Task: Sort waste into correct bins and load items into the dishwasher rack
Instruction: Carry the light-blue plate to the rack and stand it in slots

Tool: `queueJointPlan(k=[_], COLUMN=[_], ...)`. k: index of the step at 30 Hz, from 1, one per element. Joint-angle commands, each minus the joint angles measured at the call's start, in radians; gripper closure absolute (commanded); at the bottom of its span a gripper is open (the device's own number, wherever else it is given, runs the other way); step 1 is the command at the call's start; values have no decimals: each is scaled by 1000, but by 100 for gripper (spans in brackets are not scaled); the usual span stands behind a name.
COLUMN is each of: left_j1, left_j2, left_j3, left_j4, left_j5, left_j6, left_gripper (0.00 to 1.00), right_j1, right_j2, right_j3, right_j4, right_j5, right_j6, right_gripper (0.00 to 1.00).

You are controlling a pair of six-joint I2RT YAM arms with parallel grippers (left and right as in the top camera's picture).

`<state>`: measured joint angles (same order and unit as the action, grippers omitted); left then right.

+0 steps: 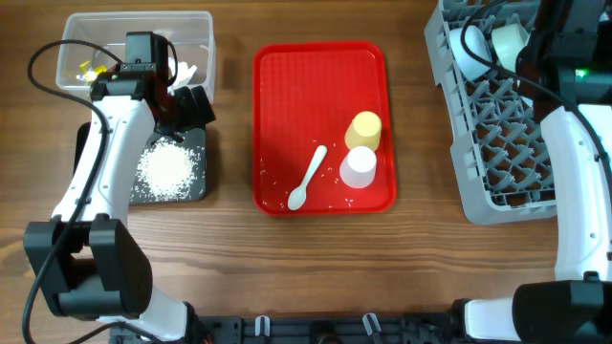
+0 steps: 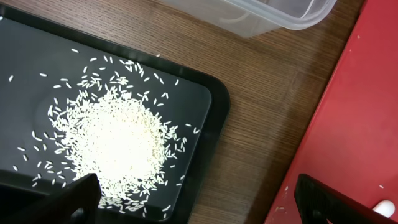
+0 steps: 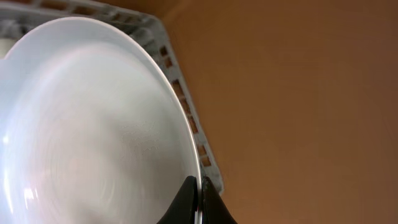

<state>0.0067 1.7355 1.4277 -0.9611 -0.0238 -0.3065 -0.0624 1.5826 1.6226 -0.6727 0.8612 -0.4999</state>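
My left gripper (image 1: 196,105) is open and empty, hovering over the right end of the black tray (image 1: 191,188); in the left wrist view (image 2: 199,193) its fingers straddle the tray's corner (image 2: 25,74). A pile of white rice (image 1: 167,172) (image 2: 115,143) lies in that tray. My right gripper (image 3: 200,186) is shut on the rim of a light blue dish (image 3: 87,124), bowl or plate I cannot tell, over the grey dishwasher rack (image 1: 507,143) (image 3: 186,106). A yellow cup (image 1: 364,127), a white cup (image 1: 359,167) and a white spoon (image 1: 308,179) sit on the red tray (image 1: 287,96).
The clear tub (image 1: 201,29) (image 2: 273,15) behind the black tray holds yellow wrappers (image 1: 91,69) and white tissue (image 1: 186,69). A few rice grains lie scattered on the red tray (image 2: 360,112). Light blue dishes (image 1: 469,53) stand at the rack's far left corner.
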Motion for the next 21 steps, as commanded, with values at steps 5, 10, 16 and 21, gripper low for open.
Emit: queueJointPlan(k=[5, 10, 16, 21], left_j1=[2, 2, 2, 2], left_j2=[10, 10, 10, 10], left_j3=[-3, -3, -3, -3], left_j4=[2, 2, 2, 2], left_j5=[8, 8, 8, 8], left_j6=[-16, -16, -16, -16], left_gripper=[0, 0, 0, 0], right_j1=[-1, -5, -32, -60], right_j2=[-16, -16, -16, -16], right_j3=[-95, -240, -343, -343], right_j4=[-3, 95, 275, 423], right_j5=[-69, -61, -20, -92], right_j6=[-148, -198, -237, -336], right_gripper=[96, 96, 96, 96])
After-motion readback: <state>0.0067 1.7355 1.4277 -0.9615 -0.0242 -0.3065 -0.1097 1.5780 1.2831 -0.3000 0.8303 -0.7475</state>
